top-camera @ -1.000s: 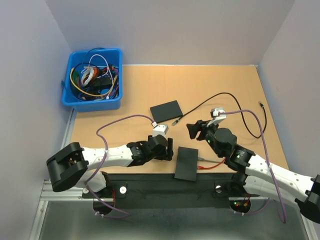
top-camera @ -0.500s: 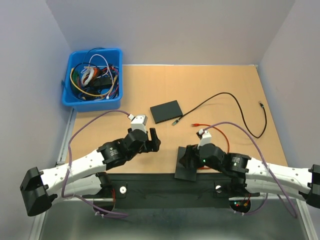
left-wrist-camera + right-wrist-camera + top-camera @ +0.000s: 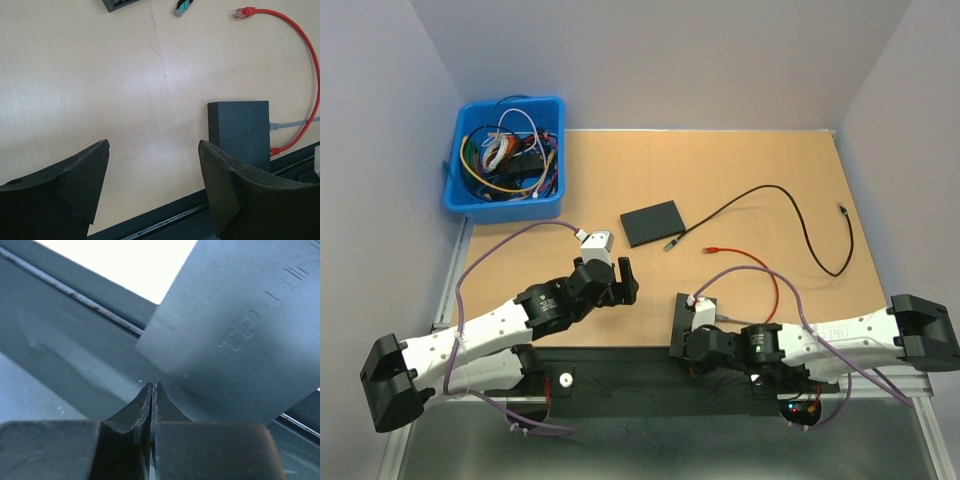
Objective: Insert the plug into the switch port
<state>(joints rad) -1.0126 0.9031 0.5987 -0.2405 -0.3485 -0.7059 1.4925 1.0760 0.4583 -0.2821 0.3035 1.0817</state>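
Observation:
A dark switch box (image 3: pixel 698 312) lies at the table's near edge, with a grey cable (image 3: pixel 295 122) and one end of a red cable (image 3: pixel 314 65) at its right side. The red cable's free plug (image 3: pixel 711 248) (image 3: pixel 243 11) rests loose on the table. My right gripper (image 3: pixel 684 345) is shut and empty, low at the box's near end; in the right wrist view its fingertips (image 3: pixel 150 392) meet just short of the box (image 3: pixel 240 315). My left gripper (image 3: pixel 626 278) (image 3: pixel 153 147) hangs open over bare table, left of the box (image 3: pixel 239 130).
A second black box (image 3: pixel 653 222) lies farther back, with the teal-tipped plug (image 3: pixel 672 242) of a long black cable (image 3: pixel 800 215) beside it. A blue bin (image 3: pixel 453 195) of tangled cables stands at the back left. A black rail (image 3: pixel 620 380) runs along the near edge.
My right arm swung down from mid-table to the near edge of the switch box and its jaws closed. The left arm pulled back left and has held still for the last half second.

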